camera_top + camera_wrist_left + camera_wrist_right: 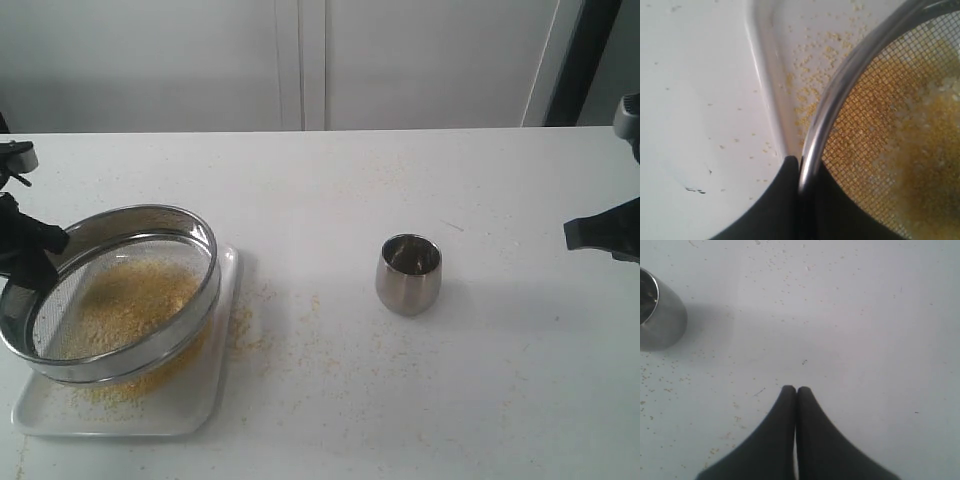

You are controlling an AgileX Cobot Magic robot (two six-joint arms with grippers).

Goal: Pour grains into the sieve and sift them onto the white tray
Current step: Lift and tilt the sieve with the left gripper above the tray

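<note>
Left tool [800, 172] is pinched tight on the rim of the sieve [207, 288], with one finger inside the ring and one outside. It holds the sieve up over the white tray [185, 402], which lies by the left edge of the surface [420, 400], close to the front left corner. The sieve looks a bit tipped, not flat.

Most of the grains [125, 300] sit in a yellow heap on the mesh. Some lie on the tray under it. A few are scattered on the surface just beside the tray's right rim.

I think the job now is the shaking. To do it well, the shakes should be small and quick, side to side. The sieve should be held flat, so the heap spreads out and does not hop over the rim. It should hang right above the middle of the tray, so nothing more lands on the surface. The pinch must be firm, because the wide ring is held at only one spot.

The grains are on the mesh, just past the left tool's fingers. Right tool [796, 390] has its fingers pressed together with nothing in them. It hangs by the right edge of the surface, well apart from the sieve. The steel cup [408, 272] stands upright near the middle of the surface.
</note>
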